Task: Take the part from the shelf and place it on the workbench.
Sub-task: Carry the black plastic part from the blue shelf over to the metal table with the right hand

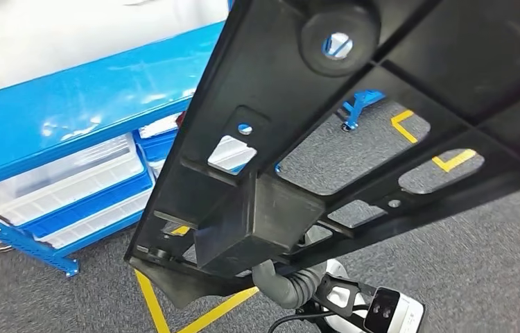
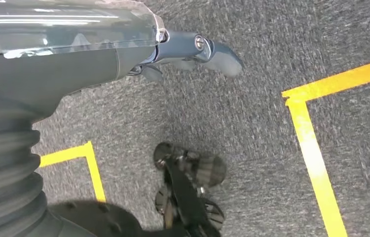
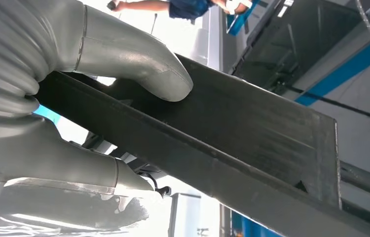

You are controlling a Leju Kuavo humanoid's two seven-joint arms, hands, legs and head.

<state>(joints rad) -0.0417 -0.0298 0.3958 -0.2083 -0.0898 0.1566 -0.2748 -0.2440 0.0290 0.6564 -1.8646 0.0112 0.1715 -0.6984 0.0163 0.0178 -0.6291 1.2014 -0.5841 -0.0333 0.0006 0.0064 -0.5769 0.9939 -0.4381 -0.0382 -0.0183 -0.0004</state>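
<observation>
The part [image 1: 354,125] is a large black plastic panel with ribs, cut-outs and a boxy block on its underside. It is held up close in front of the head camera, tilted, over the grey floor. In the right wrist view my right hand [image 3: 74,74] grips one flat edge of the part [image 3: 232,133], thumb on one face and fingers on the other. In the head view that arm's ribbed wrist cover [image 1: 292,284] comes up beneath the part, which hides the hand. My left hand [image 2: 188,49] hangs over the carpet, its fingers stretched out and holding nothing.
The blue shelf [image 1: 70,118] stands at the left, with clear bins [image 1: 63,180] on its lower level. Yellow tape lines [image 1: 153,305] mark the grey carpet, also near the left hand [image 2: 311,148]. A person [image 3: 173,6] stands in the background beyond the part.
</observation>
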